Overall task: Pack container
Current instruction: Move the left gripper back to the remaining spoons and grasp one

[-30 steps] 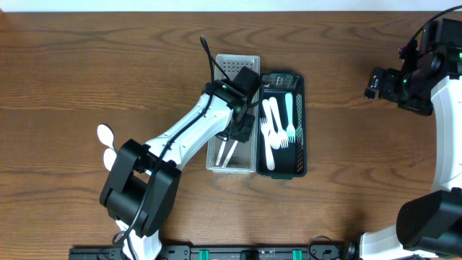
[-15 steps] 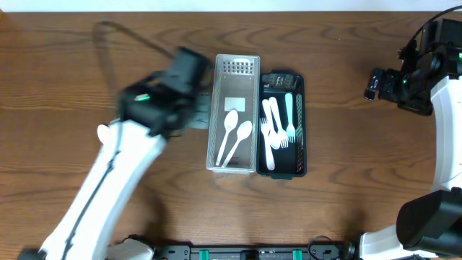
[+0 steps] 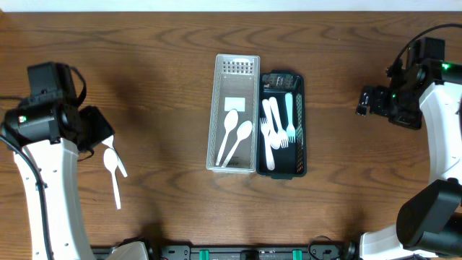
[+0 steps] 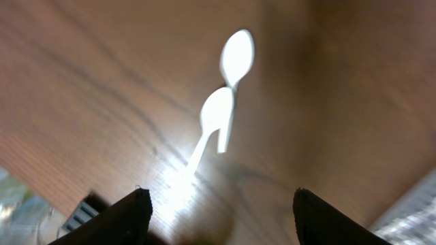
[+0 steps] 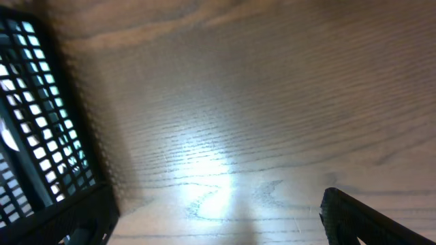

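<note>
A clear plastic container (image 3: 237,72) stands at table centre with two white spoons (image 3: 232,139) lying in it. Beside it on the right, a black mesh basket (image 3: 300,133) holds white and teal forks (image 3: 278,131). Two more white spoons (image 3: 112,163) lie on the table at the far left; they also show in the left wrist view (image 4: 218,112), ahead of the jaws. My left gripper (image 3: 97,130) (image 4: 221,207) is open and empty, just above and left of those spoons. My right gripper (image 3: 367,102) (image 5: 218,214) is open and empty at the far right, above bare wood.
The black basket's mesh wall (image 5: 34,116) shows at the left edge of the right wrist view. The brown wooden table (image 3: 166,58) runs between the left spoons and the containers. A black rail (image 3: 238,253) runs along the front edge.
My left arm has swung from over the clear container to the far left of the table, leaving two spoons in the container. My right gripper has shifted slightly left.
</note>
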Available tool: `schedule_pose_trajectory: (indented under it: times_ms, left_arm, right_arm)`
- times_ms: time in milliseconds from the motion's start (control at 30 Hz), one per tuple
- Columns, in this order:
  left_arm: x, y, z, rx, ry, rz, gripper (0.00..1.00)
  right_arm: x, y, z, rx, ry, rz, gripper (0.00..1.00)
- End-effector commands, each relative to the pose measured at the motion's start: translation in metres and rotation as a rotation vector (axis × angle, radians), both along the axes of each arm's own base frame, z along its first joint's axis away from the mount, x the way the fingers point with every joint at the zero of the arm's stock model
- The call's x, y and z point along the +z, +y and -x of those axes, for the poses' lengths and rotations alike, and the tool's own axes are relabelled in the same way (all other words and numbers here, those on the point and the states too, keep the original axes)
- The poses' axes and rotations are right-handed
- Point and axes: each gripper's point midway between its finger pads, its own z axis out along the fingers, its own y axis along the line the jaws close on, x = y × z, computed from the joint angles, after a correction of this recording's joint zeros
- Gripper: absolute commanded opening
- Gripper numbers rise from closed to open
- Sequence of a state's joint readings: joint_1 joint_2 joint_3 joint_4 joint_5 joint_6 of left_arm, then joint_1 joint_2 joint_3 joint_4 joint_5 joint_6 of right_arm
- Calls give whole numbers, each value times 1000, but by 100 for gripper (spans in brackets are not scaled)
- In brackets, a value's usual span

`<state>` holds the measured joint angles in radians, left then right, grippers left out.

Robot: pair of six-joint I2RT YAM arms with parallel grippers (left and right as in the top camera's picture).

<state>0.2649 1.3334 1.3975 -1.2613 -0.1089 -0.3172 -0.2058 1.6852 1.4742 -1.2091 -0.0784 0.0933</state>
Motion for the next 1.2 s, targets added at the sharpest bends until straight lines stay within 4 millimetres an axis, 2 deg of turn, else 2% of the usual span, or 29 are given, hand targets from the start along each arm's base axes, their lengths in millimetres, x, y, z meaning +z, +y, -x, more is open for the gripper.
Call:
schedule_pose_trajectory:
  times_ms: [0, 200, 333, 367, 433, 567, 667, 967, 1167]
  left_arm:
    - [-38, 12, 18, 72, 91, 26, 70]
    - [-103, 18, 35, 116, 152, 48, 71]
    - [-136, 13, 47, 115, 184, 56, 72]
    - [-142, 13, 48, 108, 188, 53, 76]
    - [-153, 13, 50, 78, 190, 47, 77]
    - [-170, 14, 48, 54, 163, 32, 86]
    - [-178, 14, 47, 54, 149, 28, 89]
    - [-183, 18, 35, 22, 115, 8, 88]
    - [-202, 18, 35, 22, 171, 29, 88]
  right_arm:
    - [-4, -1, 1, 18, 6, 5, 99]
    - [-4, -1, 1, 20, 7, 5, 99]
    - [-4, -1, 1, 20, 7, 5, 99]
    - [-4, -1, 2, 20, 8, 5, 99]
    - [-4, -1, 2, 20, 9, 5, 99]
    - [-4, -1, 3, 20, 13, 4, 99]
    - [-4, -1, 3, 21, 15, 4, 99]
    - [-4, -1, 5, 28, 21, 4, 99]
    - [-4, 0, 6, 39, 27, 4, 99]
